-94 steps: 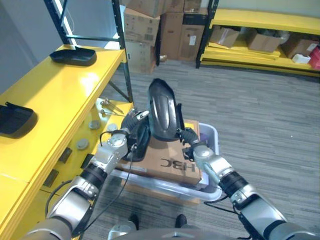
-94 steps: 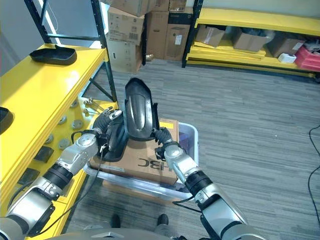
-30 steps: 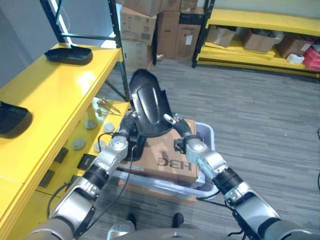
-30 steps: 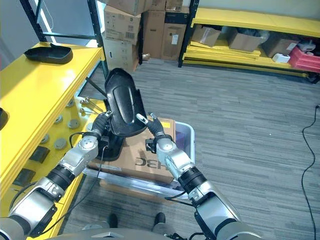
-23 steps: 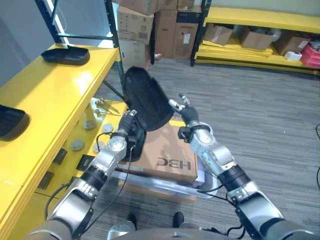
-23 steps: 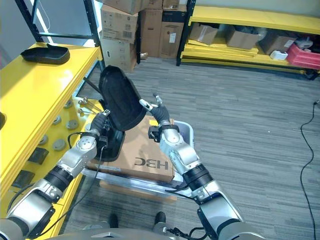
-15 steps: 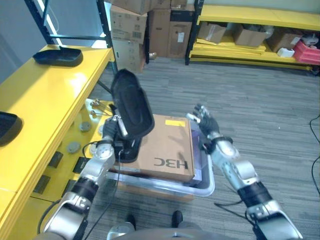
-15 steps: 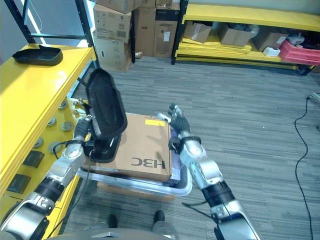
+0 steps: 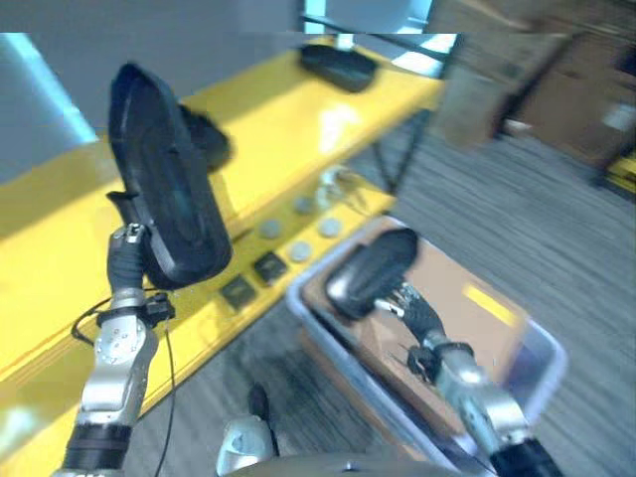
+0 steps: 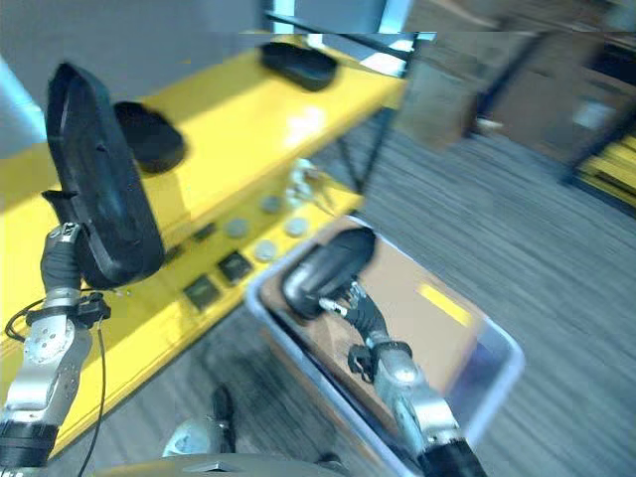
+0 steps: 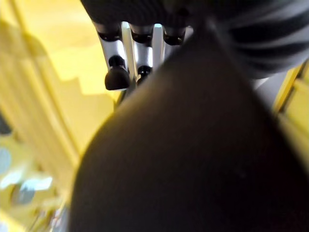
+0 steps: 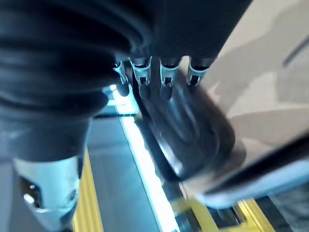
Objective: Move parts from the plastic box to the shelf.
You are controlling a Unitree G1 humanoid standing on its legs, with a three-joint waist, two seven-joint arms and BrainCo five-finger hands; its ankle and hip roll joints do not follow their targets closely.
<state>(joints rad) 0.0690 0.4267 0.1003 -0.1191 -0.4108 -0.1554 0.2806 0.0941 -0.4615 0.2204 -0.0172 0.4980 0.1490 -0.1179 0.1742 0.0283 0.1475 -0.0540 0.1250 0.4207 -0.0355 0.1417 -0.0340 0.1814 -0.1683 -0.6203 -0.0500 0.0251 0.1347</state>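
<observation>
Since half a second ago I've swung toward the yellow shelf (image 9: 298,119), my left robot hand (image 9: 127,260) gripping the black part (image 9: 164,189) upright to clear its edge, while my right robot hand (image 10: 350,298) seemingly hovers open-fingered above another part (image 10: 320,266) in the plastic box (image 10: 497,348).

shelf (image 9: 288,129) at left w/ two parts (image 9: 338,66) on it, plastic box (image 9: 537,343) to its right, another part (image 9: 370,270) in box

- Left arm rises near-vertical at 8 o'clock, its left hand (image 9: 126,260) raised toward 10 o'clock, fingers (image 11: 117,75) curled, gripping.
- Right arm enters from 5 o'clock; right hand (image 9: 422,320) reaches toward centre, fingers (image 12: 143,79) extended, touching nothing.
</observation>
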